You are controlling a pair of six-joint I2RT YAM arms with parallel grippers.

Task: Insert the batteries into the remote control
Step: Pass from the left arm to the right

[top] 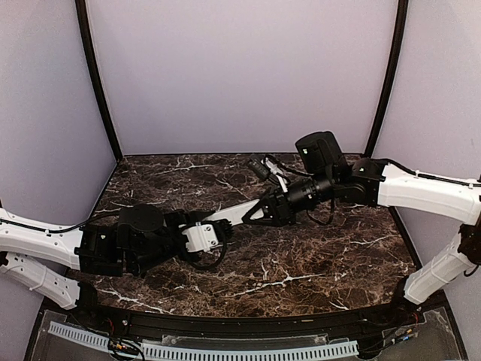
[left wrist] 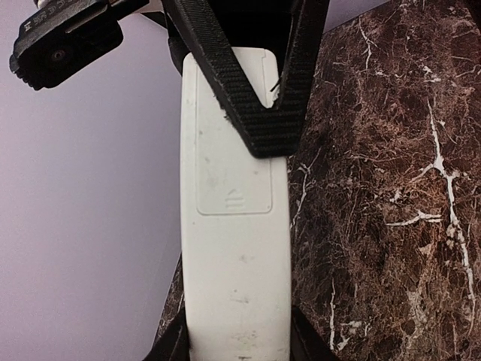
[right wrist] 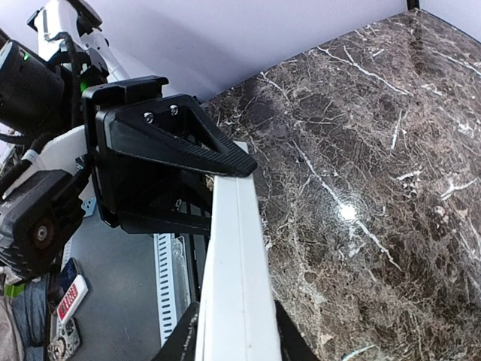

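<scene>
The white remote control (top: 239,211) is held in the air over the marble table between both grippers. My left gripper (top: 222,223) is shut on one end and my right gripper (top: 264,208) on the other. The left wrist view shows the remote's back (left wrist: 234,256) between my left gripper (left wrist: 237,342), with the battery cover (left wrist: 234,188) closed and a black right finger (left wrist: 259,113) lying over it. The right wrist view shows the remote edge-on (right wrist: 237,248) in my right gripper (right wrist: 237,338), the left gripper (right wrist: 161,150) at its far end. The batteries are out of view.
The dark marble table (top: 301,263) is enclosed by lilac walls with black corner posts (top: 98,83). A white slotted cable strip (top: 225,350) runs along the near edge below the arm bases.
</scene>
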